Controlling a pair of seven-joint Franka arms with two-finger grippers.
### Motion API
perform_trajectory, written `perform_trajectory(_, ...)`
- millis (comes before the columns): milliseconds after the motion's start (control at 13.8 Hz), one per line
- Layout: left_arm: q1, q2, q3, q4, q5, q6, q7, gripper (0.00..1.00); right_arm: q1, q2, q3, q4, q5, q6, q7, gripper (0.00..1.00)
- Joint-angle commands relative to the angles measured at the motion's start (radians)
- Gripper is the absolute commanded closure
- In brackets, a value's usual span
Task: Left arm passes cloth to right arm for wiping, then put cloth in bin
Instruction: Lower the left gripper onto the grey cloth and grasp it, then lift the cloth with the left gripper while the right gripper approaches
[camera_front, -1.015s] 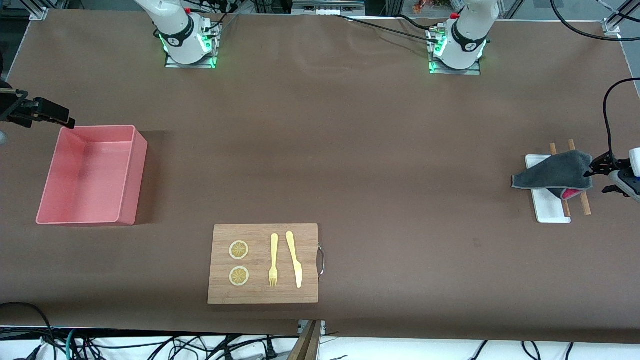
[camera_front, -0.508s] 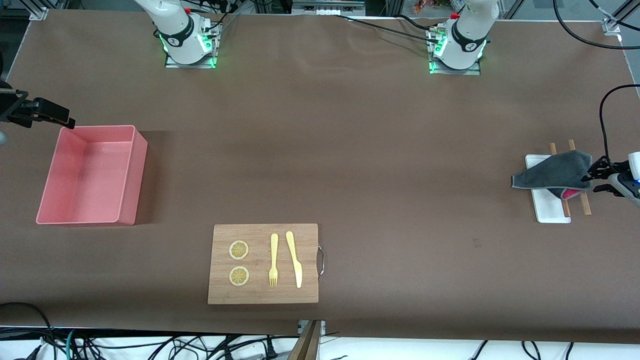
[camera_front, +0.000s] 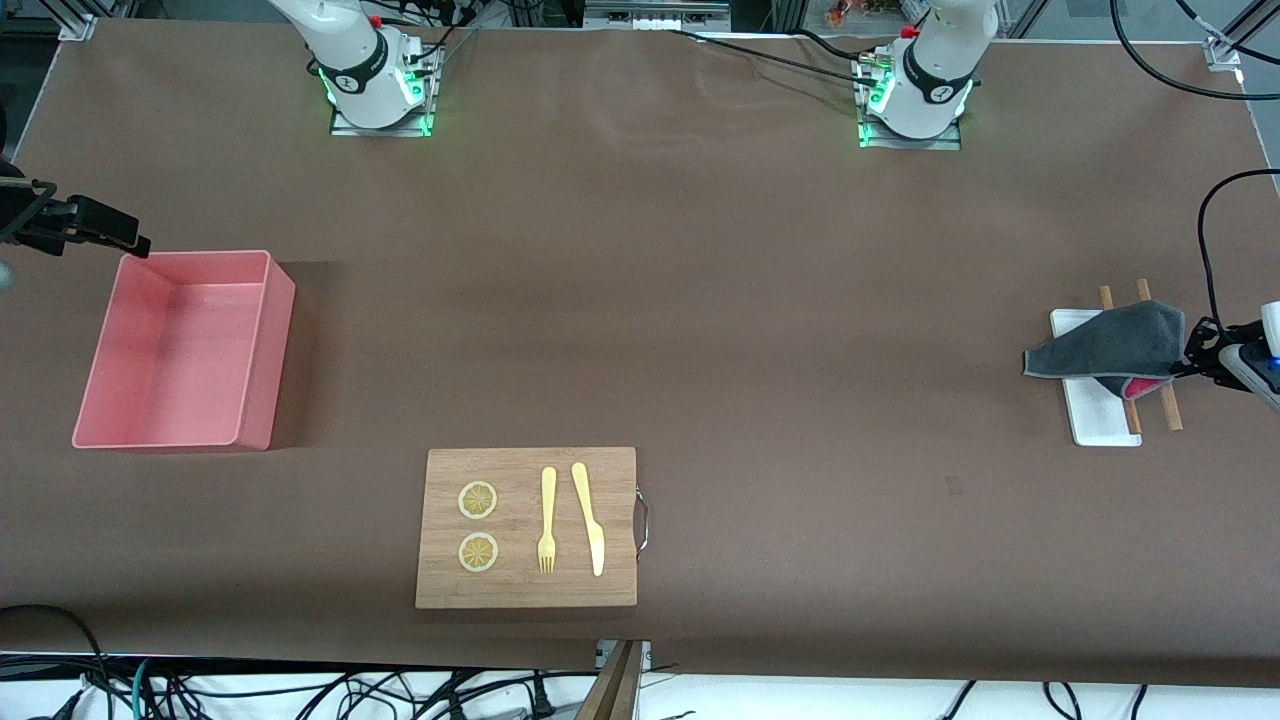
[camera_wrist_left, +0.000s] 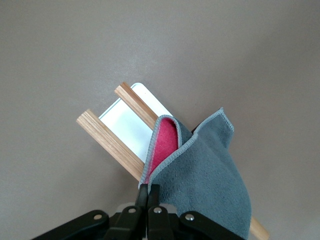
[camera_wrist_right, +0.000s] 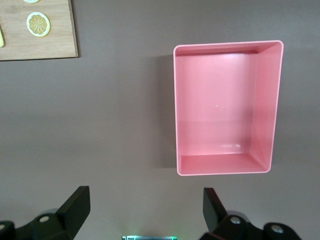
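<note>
Front view: we see the left gripper (camera_front: 1192, 352) at the left arm's end of the table, its jaws now drawn together on the edge of the cloth (camera_front: 1105, 348), where a second ago they stood apart on either side of that edge; we judge the pick-up grasp made and the lift toward the hand-over to be the next step. The cloth itself has not shifted: it lies grey face up, a pink-red corner showing, across the narrow white tray (camera_front: 1098, 412) and the two wooden sticks (camera_front: 1168, 406), which have likewise not moved. The right gripper (camera_front: 95, 228) waits up in the air just beside the bin (camera_front: 258, 352), at the right arm's end of the table. The wooden board (camera_front: 527, 528), nearer the camera and between the two ends, carries two lemon slices (camera_front: 477, 500), a fork (camera_front: 547, 520) and a knife (camera_front: 589, 518); nothing stands on the open table between the arms. Left wrist view: the fingers (camera_wrist_left: 142, 196) meet on the hem of the cloth (camera_wrist_left: 210, 180), with the tray (camera_wrist_left: 131, 127) and sticks (camera_wrist_left: 112, 145) beneath; we judge that a lift could drag a stick along. Right wrist view: the fingers (camera_wrist_right: 75, 206) stand wide apart and hold nothing, and the bin (camera_wrist_right: 272, 107) lies empty below them.
</note>
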Motion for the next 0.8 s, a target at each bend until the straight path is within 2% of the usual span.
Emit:
perform_trajectory(0, 0.008, 0.005, -0.011, 0.038, -0.023, -0.036, 0.039, 1.0, -0.008, 0.006, 0.003, 0.016, 0.017, 0.001, -0.008, 0.0)
perform_trajectory(145, -0.001, -0.053, -0.019, 0.053, -0.018, -0.101, 0.033, 1.0, -0.008, 0.006, 0.003, 0.016, 0.018, 0.001, -0.008, 0.0)
perform_trajectory(363, -0.007, -0.067, -0.062, 0.194, -0.012, -0.36, -0.022, 1.0, -0.005, 0.007, 0.004, 0.016, 0.017, 0.005, -0.006, 0.0)
perform_trajectory(508, -0.055, -0.076, -0.071, 0.272, -0.012, -0.508, -0.078, 1.0, -0.006, 0.009, 0.004, 0.015, 0.015, 0.005, -0.006, 0.0)
perform_trajectory(725, -0.124, -0.144, -0.085, 0.3, -0.021, -0.652, -0.294, 1.0, -0.009, 0.019, 0.004, 0.015, 0.015, 0.016, -0.006, 0.0)
